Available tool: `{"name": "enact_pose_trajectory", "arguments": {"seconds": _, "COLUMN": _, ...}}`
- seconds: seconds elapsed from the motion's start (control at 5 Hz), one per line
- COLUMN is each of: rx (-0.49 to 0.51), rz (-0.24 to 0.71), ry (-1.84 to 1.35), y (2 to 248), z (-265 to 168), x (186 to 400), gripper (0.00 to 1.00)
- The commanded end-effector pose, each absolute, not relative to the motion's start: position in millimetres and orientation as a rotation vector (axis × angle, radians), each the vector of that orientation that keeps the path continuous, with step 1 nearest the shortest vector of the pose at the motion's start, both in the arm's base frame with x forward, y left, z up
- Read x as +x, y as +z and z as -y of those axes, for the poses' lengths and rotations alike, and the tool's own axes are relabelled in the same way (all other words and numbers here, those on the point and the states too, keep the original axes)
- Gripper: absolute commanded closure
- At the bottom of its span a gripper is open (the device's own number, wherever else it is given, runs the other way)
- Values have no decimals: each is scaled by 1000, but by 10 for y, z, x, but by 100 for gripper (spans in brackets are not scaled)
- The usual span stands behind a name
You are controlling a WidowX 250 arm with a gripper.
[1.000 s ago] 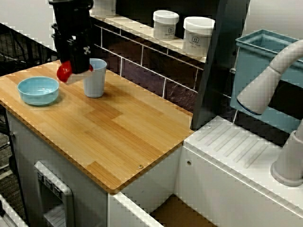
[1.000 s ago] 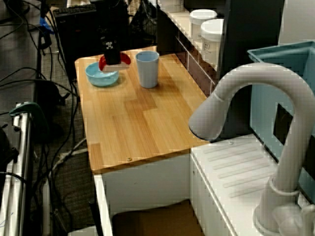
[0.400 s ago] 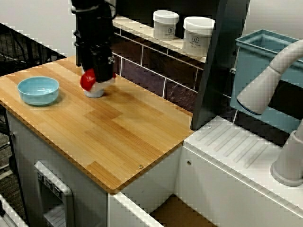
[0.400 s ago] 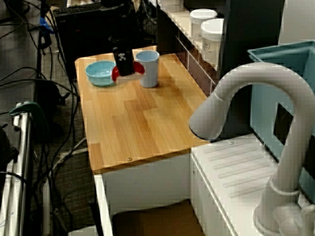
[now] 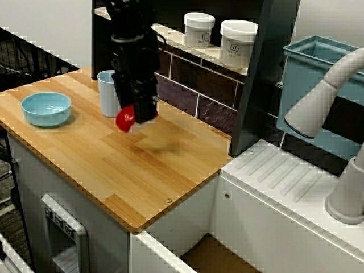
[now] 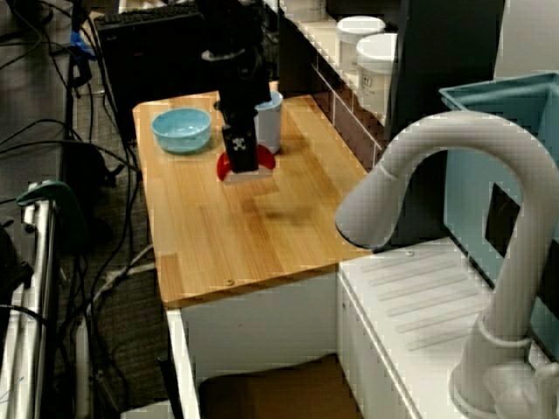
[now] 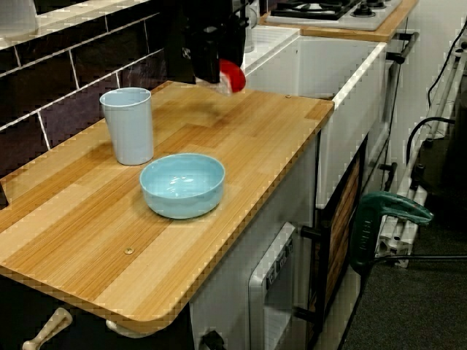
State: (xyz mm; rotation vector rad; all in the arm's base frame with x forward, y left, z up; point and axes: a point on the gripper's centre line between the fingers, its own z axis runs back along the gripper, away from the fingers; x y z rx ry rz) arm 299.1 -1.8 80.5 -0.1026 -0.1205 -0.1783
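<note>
View from above: the black gripper, holding a red and white object, has swung from the light blue bowl (image 5: 46, 108) past the pale blue cup (image 5: 107, 94) and hangs over the wooden counter (image 5: 170, 165) nearer its back edge, apart from both.

The black arm (image 5: 133, 45) comes down from above, wrist vertical. Its hand (image 5: 135, 116) points straight down, a red and white object held between the black fingertips (image 5: 124, 119); their spacing is unclear.

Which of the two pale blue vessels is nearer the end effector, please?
The tall cup, close by the end effector; the shallow bowl sits farther off along the counter.
</note>
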Motion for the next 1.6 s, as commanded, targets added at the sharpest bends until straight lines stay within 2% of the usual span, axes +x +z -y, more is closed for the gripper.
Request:
{"name": "enact_pose_trajectory", "arguments": {"seconds": 0.0, "rx": -65, "rz": 119, "ry": -187, "y": 658, "z": 141, "x": 3020, "gripper": 100}}
{"name": "enact_pose_trajectory", "arguments": {"seconds": 0.4, "rx": -67, "rz": 101, "ry": -178, "y": 654, "z": 74, "x": 3044, "gripper": 100}}
{"name": "enact_pose_trajectory", "arguments": {"seconds": 0.6, "rx": -63, "rz": 91, "ry": -180, "y": 673, "z": 21, "x": 3035, "gripper": 0}}
{"name": "enact_pose_trajectory", "arguments": {"seconds": 1.4, "rx": -109, "rz": 114, "ry": -141, "y": 909, "z": -350, "x": 2934, "gripper": 0}}
